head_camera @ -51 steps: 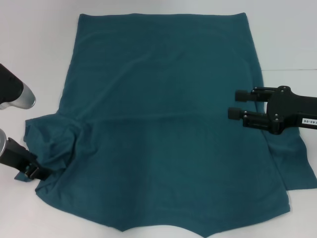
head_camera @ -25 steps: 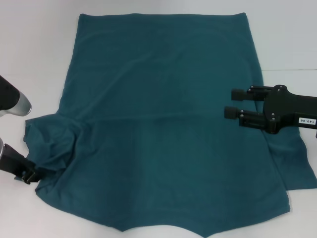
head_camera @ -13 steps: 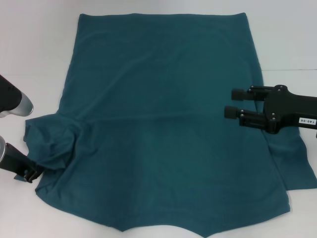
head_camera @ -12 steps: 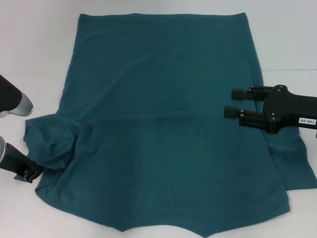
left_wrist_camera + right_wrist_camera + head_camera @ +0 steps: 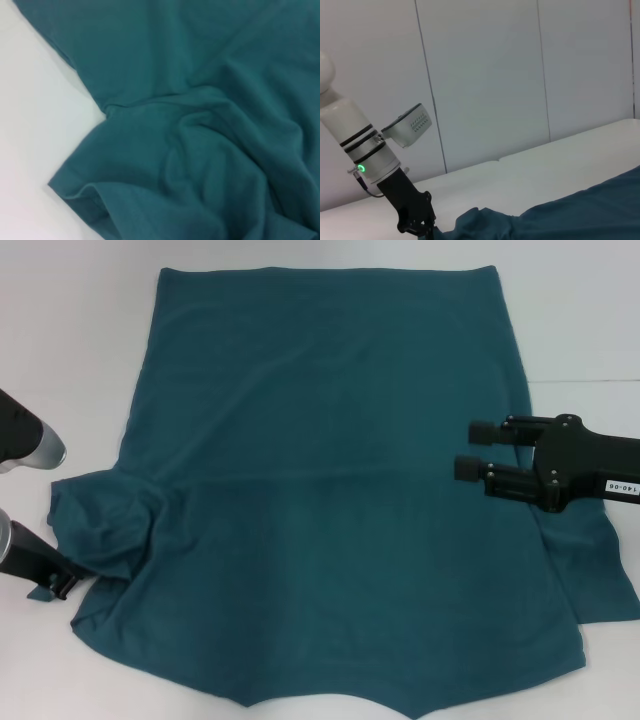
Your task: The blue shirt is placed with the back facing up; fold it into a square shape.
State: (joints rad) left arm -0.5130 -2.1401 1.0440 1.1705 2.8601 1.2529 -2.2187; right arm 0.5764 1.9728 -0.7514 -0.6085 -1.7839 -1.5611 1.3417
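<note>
Down at the near left corner, the left gripper (image 5: 62, 583) is clamped on the edge of the blue shirt's (image 5: 330, 490) bunched left sleeve. From it the shirt spreads flat across the white table (image 5: 80, 350), plain side up. Opposite, the right gripper (image 5: 472, 448) hovers over the shirt's right edge, its two fingers parted and holding nothing.

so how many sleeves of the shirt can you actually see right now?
2. One sleeve is bunched at the robot's left side of the blue shirt, by the left gripper. The other sleeve lies flat on the right, just below the open right gripper.
</note>
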